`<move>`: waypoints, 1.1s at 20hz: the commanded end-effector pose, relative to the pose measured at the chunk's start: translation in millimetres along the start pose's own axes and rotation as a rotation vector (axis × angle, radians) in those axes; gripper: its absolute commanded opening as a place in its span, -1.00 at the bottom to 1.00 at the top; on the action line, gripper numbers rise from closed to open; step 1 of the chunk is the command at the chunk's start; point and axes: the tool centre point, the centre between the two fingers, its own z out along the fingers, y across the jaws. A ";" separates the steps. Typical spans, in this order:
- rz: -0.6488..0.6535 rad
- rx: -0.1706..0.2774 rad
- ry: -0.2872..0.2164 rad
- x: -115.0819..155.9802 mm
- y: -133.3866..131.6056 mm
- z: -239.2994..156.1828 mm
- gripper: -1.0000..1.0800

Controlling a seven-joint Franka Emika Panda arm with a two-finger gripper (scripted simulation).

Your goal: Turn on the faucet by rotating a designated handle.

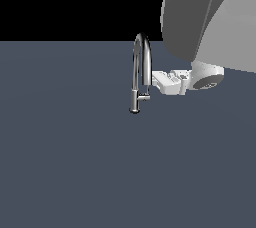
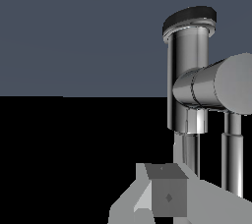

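Note:
The faucet (image 1: pixel 141 62) is a slim chrome gooseneck standing on the dark grey floor, its round base at the foot of the stem. The handle (image 1: pixel 144 97), a short chrome stub, sticks out of the lower stem toward the exterior view's right. My white gripper (image 1: pixel 157 78) reaches in from that side, its tips just beside the spout and a little above the handle. In the wrist view the faucet stem (image 2: pixel 186 75) and handle (image 2: pixel 216 88) loom close, the stub's round end facing the camera. A grey finger (image 2: pixel 168 196) of the gripper (image 2: pixel 172 188) shows near them; the jaws' spacing is unclear.
The dark grey floor (image 1: pixel 75 162) runs flat all round the faucet. The arm's bulky grey link (image 1: pixel 200 12) fills the exterior view's upper right, above the gripper.

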 end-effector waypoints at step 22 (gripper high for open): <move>0.000 0.001 -0.001 -7.6 29.7 0.5 -1.00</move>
